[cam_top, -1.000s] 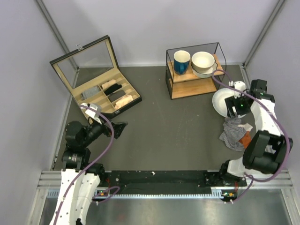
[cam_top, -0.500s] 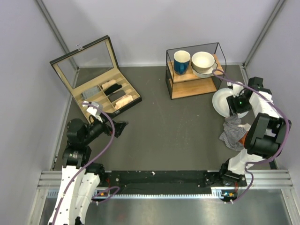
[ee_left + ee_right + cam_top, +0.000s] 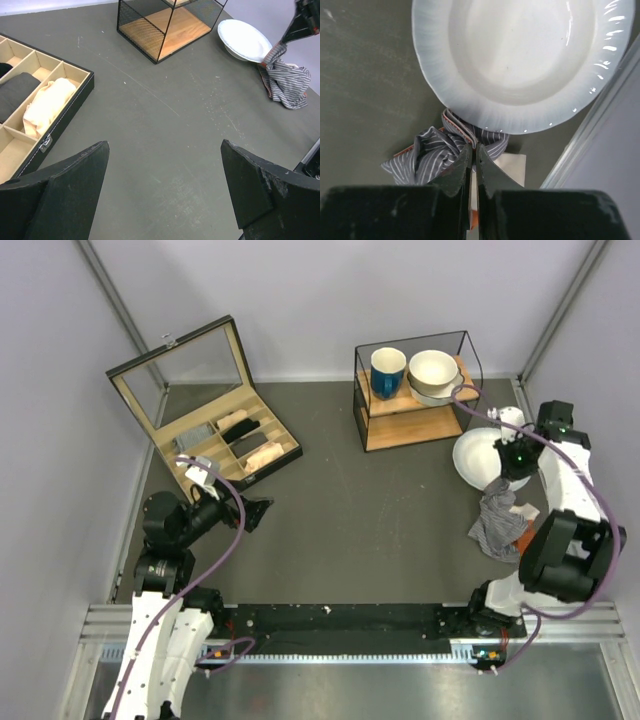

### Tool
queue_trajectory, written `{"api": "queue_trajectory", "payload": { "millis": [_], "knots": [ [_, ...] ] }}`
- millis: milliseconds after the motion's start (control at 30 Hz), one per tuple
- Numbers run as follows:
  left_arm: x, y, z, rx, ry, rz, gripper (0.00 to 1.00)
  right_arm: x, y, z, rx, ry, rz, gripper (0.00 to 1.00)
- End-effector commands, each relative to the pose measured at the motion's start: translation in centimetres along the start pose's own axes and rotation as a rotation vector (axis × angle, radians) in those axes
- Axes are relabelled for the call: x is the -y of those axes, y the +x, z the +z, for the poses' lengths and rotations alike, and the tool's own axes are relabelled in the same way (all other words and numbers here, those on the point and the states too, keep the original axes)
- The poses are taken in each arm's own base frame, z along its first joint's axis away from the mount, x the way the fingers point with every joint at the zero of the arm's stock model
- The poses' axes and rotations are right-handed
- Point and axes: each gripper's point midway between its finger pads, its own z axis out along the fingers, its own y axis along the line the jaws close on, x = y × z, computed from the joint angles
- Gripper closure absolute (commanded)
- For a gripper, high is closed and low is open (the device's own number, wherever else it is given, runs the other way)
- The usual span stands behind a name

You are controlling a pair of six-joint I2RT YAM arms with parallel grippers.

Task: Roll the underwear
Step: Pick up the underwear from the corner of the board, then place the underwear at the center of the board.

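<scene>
Over on the left, the left claw [image 3: 164, 150] hangs high above bare tabletop [image 3: 370, 520] with its jaws spread as wide as they go and nothing between them. It looks parked, waiting for the cloth to come within reach. Just behind it sits an open organiser box [image 3: 70, 117], its compartments already holding rolled fabrics, which I take to be where a finished roll belongs. Further right, a wire shelf [image 3: 400, 428] carries a blue mug [image 3: 387, 370] and stacked bowls [image 3: 433, 370], well away from the work.

At the far right, the underwear [image 3: 430, 157] lies crumpled against the near rim of a white plate [image 3: 520, 50]. The right claw [image 3: 474, 150] is pinched tight on a fold at its banded edge, drawing that corner up into a peak, probably to pull it away from the plate and spread it flat.

The tabletop is dark grey, matte and faintly scuffed. Pale walls [image 3: 300, 300] box it in, with a metal rail [image 3: 350, 650] along the near edge.
</scene>
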Motion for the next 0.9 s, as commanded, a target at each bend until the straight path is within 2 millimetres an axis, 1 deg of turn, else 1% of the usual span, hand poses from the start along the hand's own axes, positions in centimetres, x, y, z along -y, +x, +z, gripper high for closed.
{"api": "queue_trajectory", "payload": {
  "millis": [0, 33, 67, 100, 133, 167, 200, 233, 267, 333, 367, 433, 467, 567, 600, 667, 700, 767, 800, 867],
  "knots": [
    [-0.1, -1.1, 0.1, 0.032, -0.003, 0.025, 0.01, -0.7, -3.7, -6.8, 0.18, 0.042, -0.066, 1.0],
    [-0.3, -1.2, 0.1, 0.034, -0.012, 0.03, 0.01, -0.9, -4.3, -7.9, 0.208, 0.051, -0.074, 1.0],
    [-0.4, -1.2, 0.1, 0.035, -0.02, 0.03, 0.01, -0.8, -5.6, -10.5, 0.268, 0.091, -0.1, 1.0],
    [-0.6, -1.2, 0.0, 0.035, -0.026, 0.03, 0.01, -1.1, -6.5, -11.8, 0.308, 0.094, -0.114, 1.0],
    [-0.7, -1.2, 0.0, 0.033, -0.031, 0.03, 0.01, -1.6, -6.8, -12.9, 0.33, 0.091, -0.121, 1.0],
    [-0.8, -1.2, 0.0, 0.031, -0.035, 0.027, 0.01, -1.6, -8.3, -15.5, 0.392, 0.123, -0.147, 1.0],
    [-0.9, -1.2, 0.1, 0.031, -0.038, 0.027, 0.01, -2.1, -9.1, -16.6, 0.432, 0.112, -0.161, 1.0],
    [-1.0, -1.1, 0.2, 0.025, -0.038, 0.024, 0.01, -2.6, -9.5, -17.7, 0.451, 0.101, -0.162, 1.0],
    [-0.9, -1.0, 0.2, 0.023, -0.035, 0.021, 0.01, -2.9, -10.8, -19.8, 0.502, 0.116, -0.187, 1.0],
    [-1.0, -1.0, 0.2, 0.02, -0.036, 0.02, 0.01, -4.4, -11.8, -21.3, 0.544, 0.074, -0.21, 1.0],
    [-1.0, -1.0, 0.2, 0.018, -0.033, 0.017, 0.01, -5.7, -13.1, -22.6, 0.582, 0.059, -0.255, 1.0],
    [-0.9, -1.0, 0.3, 0.017, -0.03, 0.017, 0.01, -7.8, -14.0, -23.6, 0.621, 0.021, -0.306, 1.0],
    [-0.9, -1.1, 0.3, 0.021, -0.026, 0.02, 0.01, -9.7, -15.0, -24.3, 0.654, -0.017, -0.357, 1.0],
    [-0.3, -1.2, 0.3, 0.02, 0.007, 0.022, 0.01, -13.4, -16.1, -26.0, 0.72, -0.1, -0.436, 1.0],
    [-0.1, -1.2, 0.4, 0.02, 0.019, 0.021, 0.01, -16.3, -16.6, -26.4, 0.75, -0.186, -0.495, 1.0],
    [0.1, -1.3, 0.4, 0.022, 0.032, 0.015, 0.01, -18.7, -17.1, -27.2, 0.781, -0.255, -0.543, 1.0],
    [0.0, -1.1, 0.5, 0.019, 0.038, 0.014, 0.01, -20.8, -17.2, -27.7, 0.799, -0.322, -0.585, 1.0],
    [0.2, -1.0, 0.6, 0.013, 0.049, 0.017, 0.01, -22.7, -17.6, -28.5, 0.821, -0.387, -0.612, 1.0],
    [0.1, -0.9, 0.6, 0.011, 0.05, 0.018, 0.01, -24.5, -17.5, -29.1, 0.833, -0.444, -0.643, 1.0],
    [0.1, -0.9, 0.6, 0.011, 0.052, 0.028, 0.01, -25.9, -17.7, -30.1, 0.855, -0.486, -0.673, 1.0]
  ]
}}
